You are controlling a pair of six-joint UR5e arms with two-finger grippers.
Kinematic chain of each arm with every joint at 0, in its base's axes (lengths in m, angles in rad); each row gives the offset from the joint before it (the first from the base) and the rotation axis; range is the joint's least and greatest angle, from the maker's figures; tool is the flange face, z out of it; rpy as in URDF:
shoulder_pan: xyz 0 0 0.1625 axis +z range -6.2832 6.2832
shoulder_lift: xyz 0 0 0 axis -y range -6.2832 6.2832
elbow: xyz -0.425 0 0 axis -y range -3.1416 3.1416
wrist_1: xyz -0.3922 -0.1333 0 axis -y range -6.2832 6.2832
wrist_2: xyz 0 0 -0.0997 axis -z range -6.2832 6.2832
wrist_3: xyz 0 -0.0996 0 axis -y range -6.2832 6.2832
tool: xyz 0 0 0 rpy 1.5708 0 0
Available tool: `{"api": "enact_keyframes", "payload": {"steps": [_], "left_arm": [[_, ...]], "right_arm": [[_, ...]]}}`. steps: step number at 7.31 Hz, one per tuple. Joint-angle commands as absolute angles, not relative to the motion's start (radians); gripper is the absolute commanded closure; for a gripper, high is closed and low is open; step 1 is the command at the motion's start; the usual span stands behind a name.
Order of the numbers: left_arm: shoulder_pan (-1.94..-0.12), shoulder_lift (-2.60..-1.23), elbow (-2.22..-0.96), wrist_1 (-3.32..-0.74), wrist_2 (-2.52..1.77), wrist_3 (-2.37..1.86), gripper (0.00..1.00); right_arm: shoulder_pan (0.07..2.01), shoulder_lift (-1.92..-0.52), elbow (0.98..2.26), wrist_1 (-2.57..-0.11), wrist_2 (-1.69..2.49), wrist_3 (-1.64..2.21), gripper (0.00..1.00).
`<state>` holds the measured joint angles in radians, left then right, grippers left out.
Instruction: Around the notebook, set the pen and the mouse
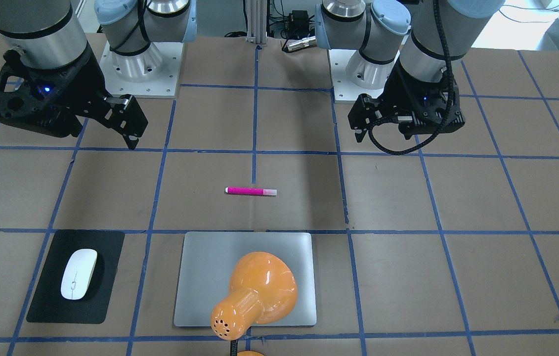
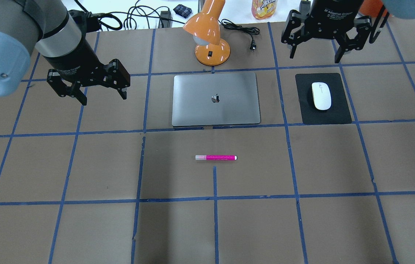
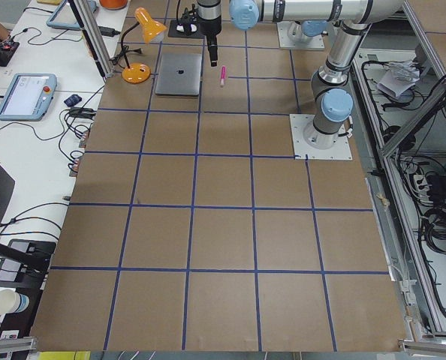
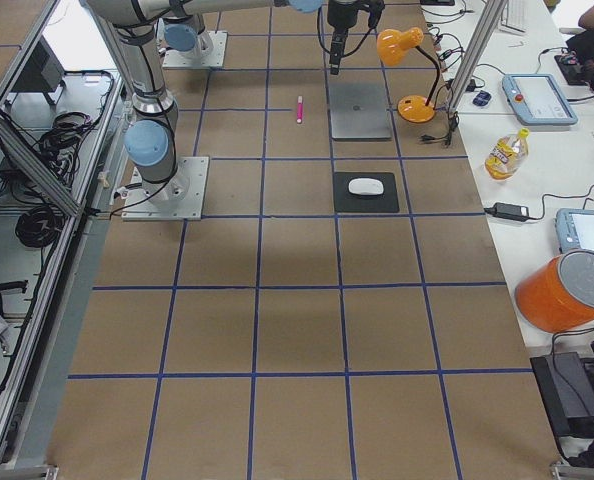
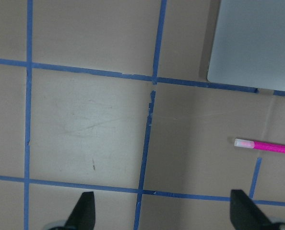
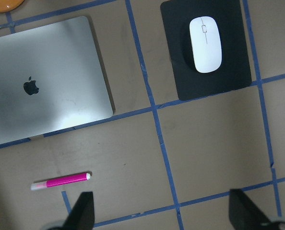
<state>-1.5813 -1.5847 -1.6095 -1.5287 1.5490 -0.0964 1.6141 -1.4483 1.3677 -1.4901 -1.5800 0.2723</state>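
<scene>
We see our left end effector (image 2: 104, 101) and right end effector (image 2: 314, 58) hovering, spread apart and empty. Overhead, the pen (image 2: 215, 157) lies at six o'clock of the notebook (image 2: 215, 99), the mouse (image 2: 321, 95) at three.

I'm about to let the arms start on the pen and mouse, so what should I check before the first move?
1. Left gripper open and empty: ok.
2. Right gripper open and empty: ok.
3. Pen lies free, apart from the notebook: ok.
4. Mouse uncovered, resting on the black mat: ok.
5. Lamp just beyond the notebook leaves room for the arms: cannot tell.
</scene>
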Motion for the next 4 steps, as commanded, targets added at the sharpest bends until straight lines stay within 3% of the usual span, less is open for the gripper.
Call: {"api": "enact_keyframes", "payload": {"steps": [1,4], "left_arm": [[-1.606,-1.586,-1.612,-1.49,1.549,-0.033,0.0],[-1.605,-1.588,-1.597,-1.509,1.549,-0.029,0.0]], "right_arm": [[1.615,-1.456,1.396,-1.494,-1.523,0.273,0.0],[1.615,-1.457,1.397,-1.494,-1.548,0.272,0.0]]}}
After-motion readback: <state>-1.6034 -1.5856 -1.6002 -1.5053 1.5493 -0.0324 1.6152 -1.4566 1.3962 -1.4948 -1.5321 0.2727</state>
